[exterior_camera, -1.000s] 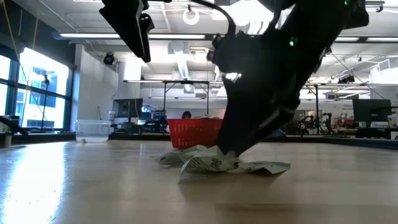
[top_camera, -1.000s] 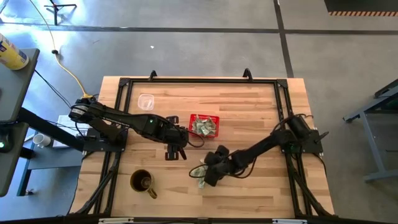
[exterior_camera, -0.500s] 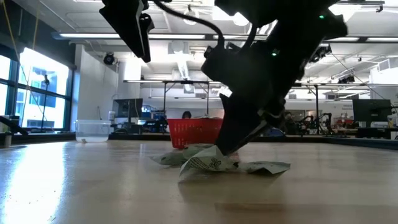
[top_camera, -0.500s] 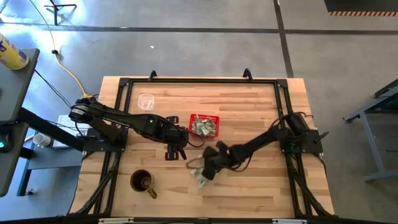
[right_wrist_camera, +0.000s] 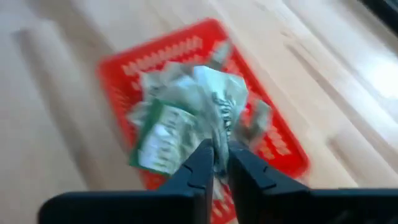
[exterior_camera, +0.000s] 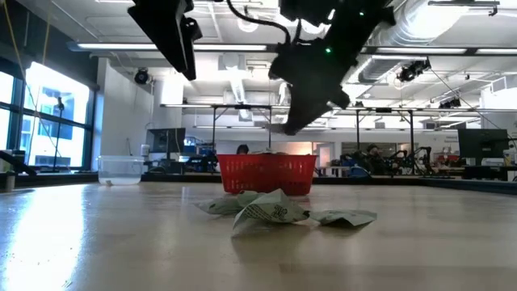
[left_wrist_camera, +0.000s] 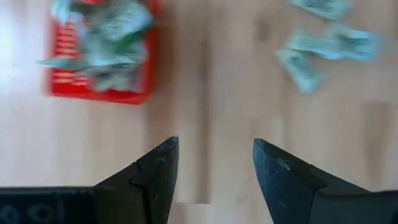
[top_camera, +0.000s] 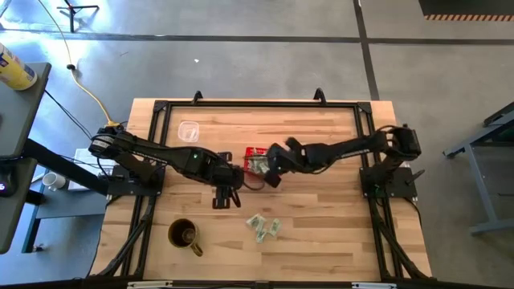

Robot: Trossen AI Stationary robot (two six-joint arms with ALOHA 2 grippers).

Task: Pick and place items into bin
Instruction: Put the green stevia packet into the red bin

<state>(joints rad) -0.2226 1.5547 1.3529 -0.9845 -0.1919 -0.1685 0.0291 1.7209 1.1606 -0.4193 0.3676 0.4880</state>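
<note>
The red basket (top_camera: 262, 160) stands mid-table with several pale green-and-white packets (right_wrist_camera: 249, 124) in it. My right gripper (top_camera: 270, 170) hangs above the basket, shut on one packet (right_wrist_camera: 186, 112). A few more packets (top_camera: 263, 226) lie flat on the wood nearer the front edge. My left gripper (top_camera: 227, 196) hovers open just left of the basket, above bare table, with nothing between its fingers (left_wrist_camera: 155, 168). My right gripper pinches a crumpled edge of the packet (right_wrist_camera: 219, 134) between its two fingers, which slant downward from the table's right. The packet sticks out beyond the fingertips, lifted clear above the basket's open top.
A brown mug (top_camera: 185, 234) stands near the front left, and a clear plastic cup (top_camera: 188, 131) at the far left. A black frame (top_camera: 257, 103) runs around the tabletop. Bare wood lies to the right of the loose packets.
My right gripper has risen from the loose packets near the front edge and swung toward the far edge, ending above the basket with one packet carried clear of the table. The other loose packets have stayed where they were.
</note>
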